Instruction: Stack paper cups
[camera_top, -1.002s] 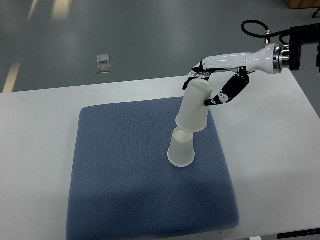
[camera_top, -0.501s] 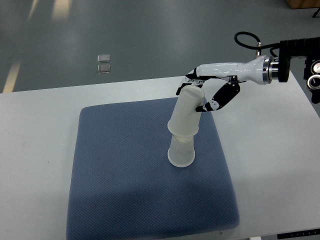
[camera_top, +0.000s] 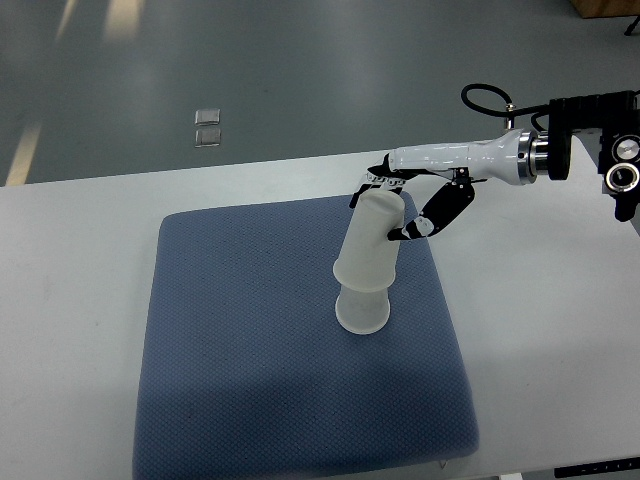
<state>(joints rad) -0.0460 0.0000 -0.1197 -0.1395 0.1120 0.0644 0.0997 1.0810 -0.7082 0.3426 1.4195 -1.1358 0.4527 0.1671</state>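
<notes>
My right hand (camera_top: 400, 205) has come lower and leftward, fingers (camera_top: 432, 212) closed round the upturned white paper cup (camera_top: 372, 245), now sunk deeper over the second inverted white paper cup (camera_top: 362, 308) on the blue quilted mat (camera_top: 240, 350). White bench (camera_top: 540, 330), grey floor (camera_top: 300, 70); no readable writing.

White table (camera_top: 80, 260), glossy grey floor (camera_top: 300, 70).

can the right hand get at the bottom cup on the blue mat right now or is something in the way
Probably not directly. The right hand is shut on the upper cup, which is upside down over the bottom cup and covers its top. Only the bottom cup's lower part shows, and the hand is occupied.
</notes>
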